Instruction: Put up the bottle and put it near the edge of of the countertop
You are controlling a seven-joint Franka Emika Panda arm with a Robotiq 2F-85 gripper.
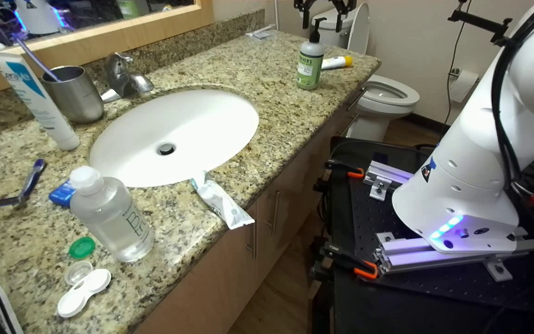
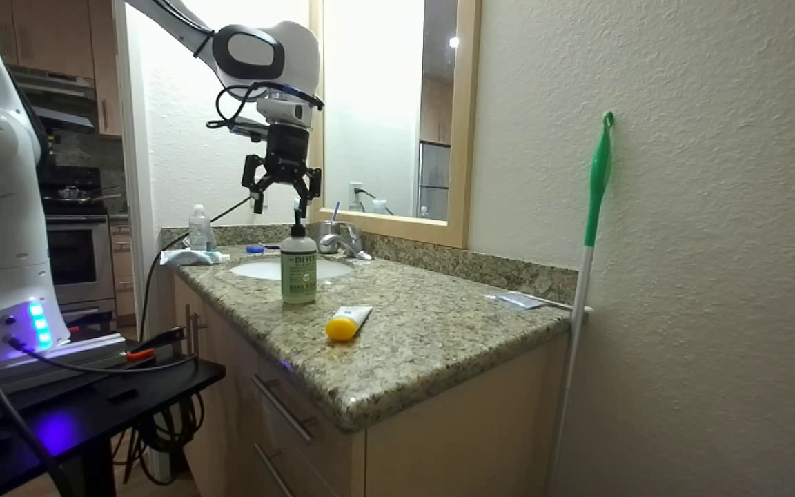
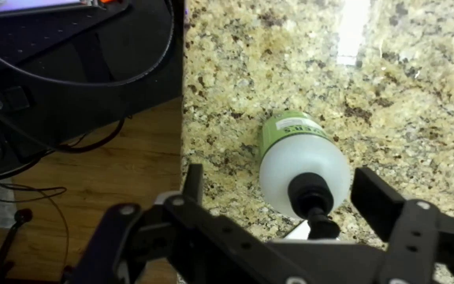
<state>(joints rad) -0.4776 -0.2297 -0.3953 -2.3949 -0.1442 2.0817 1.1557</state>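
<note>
The green bottle with a black pump top and pale label stands upright on the speckled granite countertop in both exterior views, bottle (image 1: 310,69) (image 2: 299,276) and countertop (image 1: 276,106) (image 2: 432,359). In the wrist view the bottle (image 3: 302,161) shows from above, a little in from the front edge of the countertop (image 3: 227,79). My gripper (image 1: 322,25) is open and empty above the bottle; it also shows in an exterior view (image 2: 280,207) and the wrist view (image 3: 278,171). Its fingertips are about level with the pump head, which lies nearer the right finger in the wrist view.
A white tube with a yellow cap (image 1: 336,62) (image 2: 352,323) lies close to the bottle. The sink (image 1: 179,134), faucet (image 1: 125,76), steel cup (image 1: 74,95), large clear bottle (image 1: 111,213) and toothpaste tube (image 1: 223,202) are farther along. A flat packet (image 2: 520,299) lies by the wall.
</note>
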